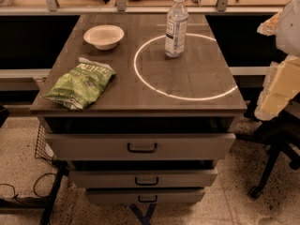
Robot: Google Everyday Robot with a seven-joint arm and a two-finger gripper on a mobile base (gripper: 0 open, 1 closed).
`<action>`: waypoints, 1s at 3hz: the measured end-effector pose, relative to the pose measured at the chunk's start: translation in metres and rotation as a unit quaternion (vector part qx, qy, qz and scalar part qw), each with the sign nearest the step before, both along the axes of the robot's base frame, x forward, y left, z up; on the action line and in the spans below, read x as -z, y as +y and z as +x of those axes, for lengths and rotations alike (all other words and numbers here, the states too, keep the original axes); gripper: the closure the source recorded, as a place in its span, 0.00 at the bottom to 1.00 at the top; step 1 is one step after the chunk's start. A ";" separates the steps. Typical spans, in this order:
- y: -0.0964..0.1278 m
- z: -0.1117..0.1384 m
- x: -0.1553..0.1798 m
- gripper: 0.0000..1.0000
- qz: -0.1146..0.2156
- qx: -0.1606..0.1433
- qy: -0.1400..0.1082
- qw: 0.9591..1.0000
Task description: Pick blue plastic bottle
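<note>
Blue plastic bottle [176,27] comes last on the table [206,74]. Nearest, at eight o'clock, lies a green chip bag [79,84]. Beyond it, at eleven o'clock, sits a white bowl [104,35]. At one o'clock the bottle stands upright inside a white ring's [136,64] far arc. The gripper [281,78] hangs off the table at three o'clock, well apart from the bottle; it is wide open.

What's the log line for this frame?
blue plastic bottle: upright on drawer cabinet, ungrasped | gripper: beyond cabinet's right edge, apart from bottle
</note>
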State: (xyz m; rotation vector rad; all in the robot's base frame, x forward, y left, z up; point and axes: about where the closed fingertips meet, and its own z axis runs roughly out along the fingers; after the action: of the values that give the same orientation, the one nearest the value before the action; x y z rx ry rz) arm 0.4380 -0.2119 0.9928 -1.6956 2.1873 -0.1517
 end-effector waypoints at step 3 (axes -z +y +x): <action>-0.044 0.065 0.018 0.00 0.136 0.057 -0.078 0.986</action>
State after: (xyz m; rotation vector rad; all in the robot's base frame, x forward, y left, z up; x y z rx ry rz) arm 0.5035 -0.2555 0.9747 -1.3640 2.0814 -0.0134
